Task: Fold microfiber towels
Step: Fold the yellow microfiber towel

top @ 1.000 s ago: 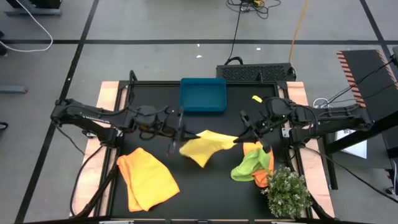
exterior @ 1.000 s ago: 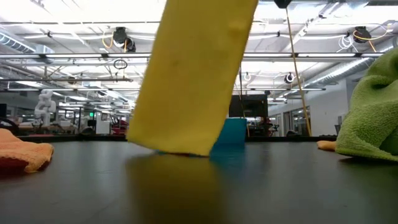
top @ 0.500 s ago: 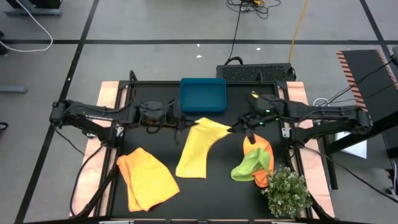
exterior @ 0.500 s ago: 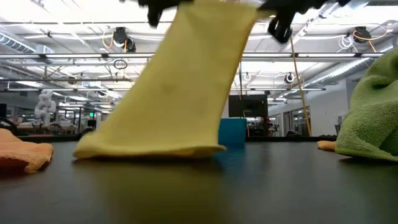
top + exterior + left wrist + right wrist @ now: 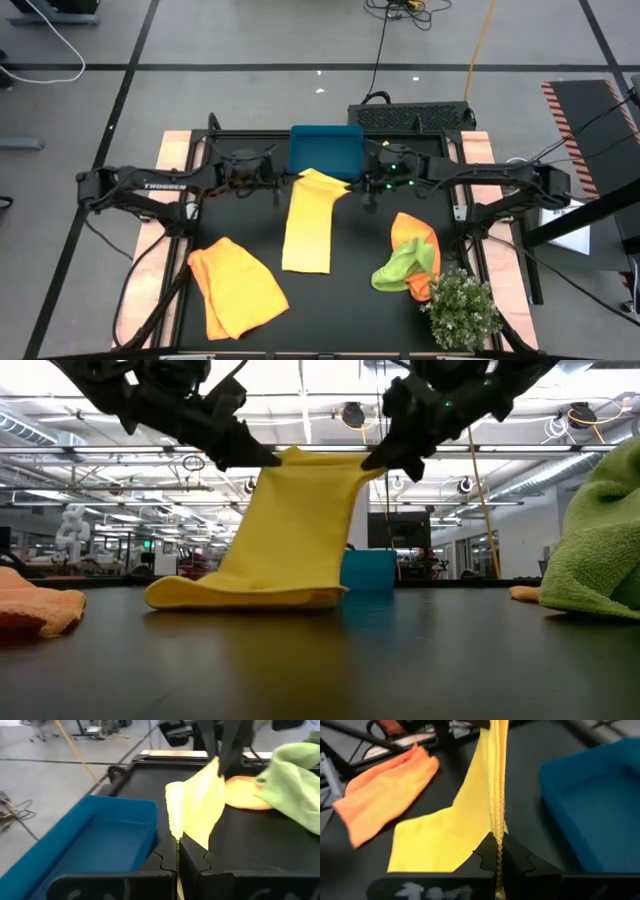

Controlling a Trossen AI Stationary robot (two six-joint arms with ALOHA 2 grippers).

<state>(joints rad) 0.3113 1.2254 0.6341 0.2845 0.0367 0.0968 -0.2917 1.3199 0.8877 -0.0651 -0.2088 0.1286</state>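
Both pincers, left pincer and right pincer, pinch the pale yellow towel's raised edge beside the teal tray; uneven lowering could skew the fold across the bench.

Bright, even light comes from ceiling strip lamps seen in the low view. The black tabletop shows a soft sheen and faint shadow beneath the yellow towel. Both wrist views are blurred; the nearby green towel is out of focus.
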